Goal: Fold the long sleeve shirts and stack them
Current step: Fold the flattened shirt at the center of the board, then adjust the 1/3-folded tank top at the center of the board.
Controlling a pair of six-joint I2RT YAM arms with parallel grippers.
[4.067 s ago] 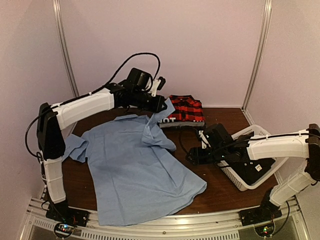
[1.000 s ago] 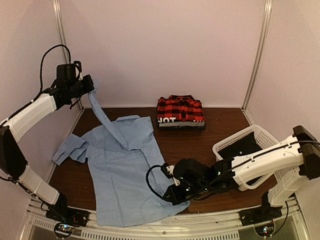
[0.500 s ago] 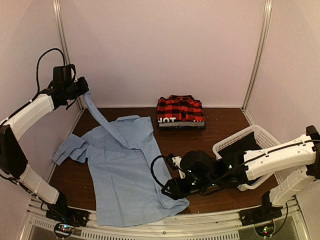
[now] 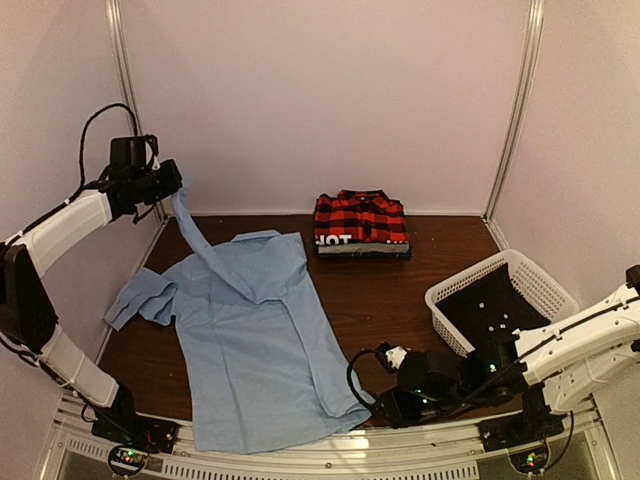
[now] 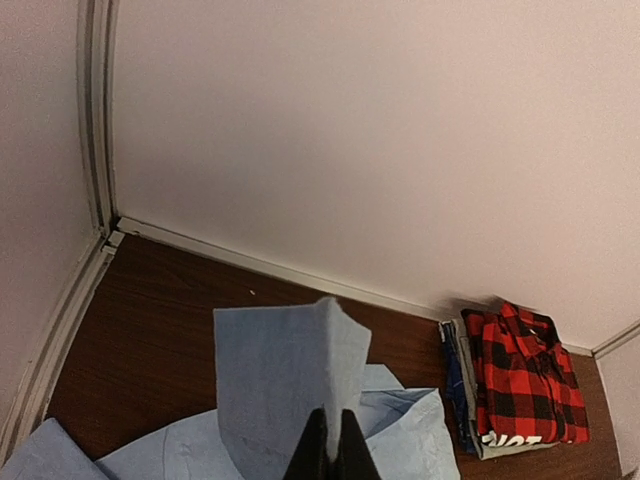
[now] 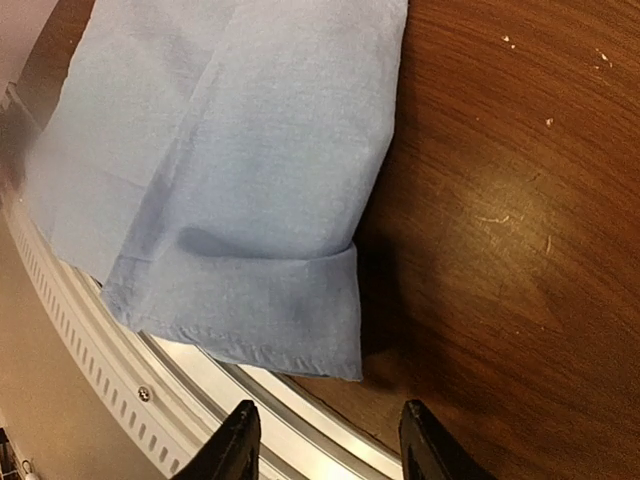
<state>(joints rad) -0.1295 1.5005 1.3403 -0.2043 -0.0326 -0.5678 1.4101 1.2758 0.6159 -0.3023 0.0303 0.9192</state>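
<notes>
Left gripper (image 4: pixel 172 186): raised at the far left, near the wall, jaws together and clamped on a sleeve (image 4: pixel 195 225) of the light blue shirt (image 4: pixel 250 340). The sleeve runs up taut from the shoulder.

Top view: the rest of that shirt lies spread on the desk (image 4: pixel 390 290), front left of centre, its hem at the near edge. The plaid shirt (image 4: pixel 360 218) sits folded at the far middle, on top of a small pile. A white mesh basket (image 4: pixel 500 262) stands to the right with something dark inside.

Left wrist view only: the pinch itself, with blue cloth rising in a peak from between the closed fingers (image 5: pixel 345 450). The pile under the plaid shows blue and grey layers from the side.

Right gripper (image 4: pixel 388 408): low at the near edge, just right of the shirt's hem corner. Its state is hard to read from above.

Right wrist view settles it: fingers (image 6: pixel 238 440) apart, nothing between them. The hem corner is turned up in a narrow fold and overlaps the metal rail (image 6: pixel 200 390).
</notes>
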